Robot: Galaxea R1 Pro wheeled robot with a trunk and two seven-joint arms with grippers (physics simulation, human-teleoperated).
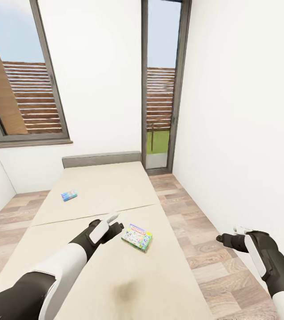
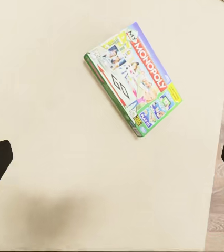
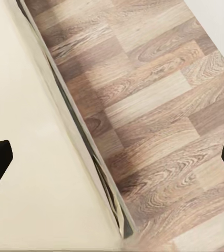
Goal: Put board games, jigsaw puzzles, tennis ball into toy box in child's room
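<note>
Bright, even daylight w/ soft shadow on bed.

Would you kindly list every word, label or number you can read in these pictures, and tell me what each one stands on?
"MY MONOPOLY": on the red band across the lid of the flat green-edged board game box lying on the beige bed.
Small print and pictures elsewhere on that lid: too small to read.
Small blue box farther up the bed: markings too small and blurred to read.
Nothing readable on the wooden floor, walls or windows.

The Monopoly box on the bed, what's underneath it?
The Monopoly box lies flat on the bed's bare beige cover, left gripper hovering beside it. Whatever sits directly beneath the box is covered.
</note>
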